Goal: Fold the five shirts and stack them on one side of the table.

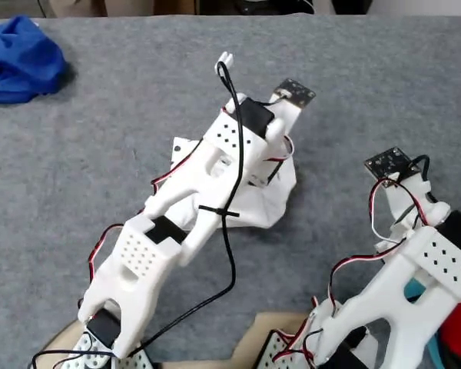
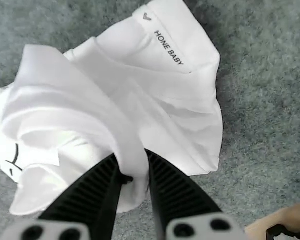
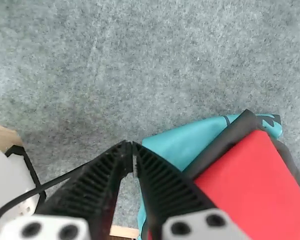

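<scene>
A crumpled white shirt (image 2: 140, 95) lies on the grey felt in the middle of the table, seen partly under the left arm (image 1: 269, 201) in the high view. My left gripper (image 2: 132, 167) is shut on a fold of this white shirt. A blue shirt (image 1: 19, 58) lies bunched at the far left corner. A stack of folded shirts, teal (image 3: 190, 142), black and red (image 3: 245, 175), sits at the near right, teal showing under the arm (image 1: 416, 290). My right gripper (image 3: 132, 150) hangs shut and empty just beside the stack's teal edge.
The table is covered with grey felt (image 1: 123, 138), with open felt between the white shirt and the blue one. Both arm bases stand on a wooden board (image 1: 261, 327) at the near edge. Cables (image 1: 229, 254) trail along the left arm.
</scene>
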Tool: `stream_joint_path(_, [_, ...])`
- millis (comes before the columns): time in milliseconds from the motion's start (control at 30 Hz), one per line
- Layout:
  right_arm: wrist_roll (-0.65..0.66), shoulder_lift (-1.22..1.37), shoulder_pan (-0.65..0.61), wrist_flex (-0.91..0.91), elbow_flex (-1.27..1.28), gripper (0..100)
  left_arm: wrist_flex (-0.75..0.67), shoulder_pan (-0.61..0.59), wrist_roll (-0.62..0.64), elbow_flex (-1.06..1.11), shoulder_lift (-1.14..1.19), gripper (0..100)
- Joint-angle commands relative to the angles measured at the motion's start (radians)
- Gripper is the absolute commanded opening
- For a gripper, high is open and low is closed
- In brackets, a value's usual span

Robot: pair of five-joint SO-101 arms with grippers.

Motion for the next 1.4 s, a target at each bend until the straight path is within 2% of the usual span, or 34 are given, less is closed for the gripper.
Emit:
stream_joint_path(0, [-0.006,-0.028,0.018,-0.012,0.001,0.6,-0.006,0.021,0.006,-0.048,-0.015,2])
stream_joint_path(133, [-0.008,-0.028,0.018,-0.012,0.001,0.6,-0.026,0.048,0.012,-0.048,-0.015,2])
stream_joint_path(400, [-0.009,-0.028,0.019,-0.008,0.001,0.6,-0.032,0.060,0.103,-0.155,-0.005,2])
stream_joint_path(900, [-0.005,-0.028,0.019,0.011,-0.001,0.6,-0.034,0.086,0.103,-0.163,-0.004,3])
stream_joint_path(1033, [-0.005,-0.028,0.019,0.012,-0.001,0.6,-0.031,0.078,0.124,-0.163,-0.004,13])
stream_joint_path(1167, [-0.005,-0.030,0.019,0.012,-0.001,0.6,-0.028,0.037,0.270,-0.172,-0.008,29])
stream_joint_path(1367, [-0.005,-0.030,0.015,0.040,-0.005,0.6,-0.028,-0.089,0.313,-0.201,-0.013,31])
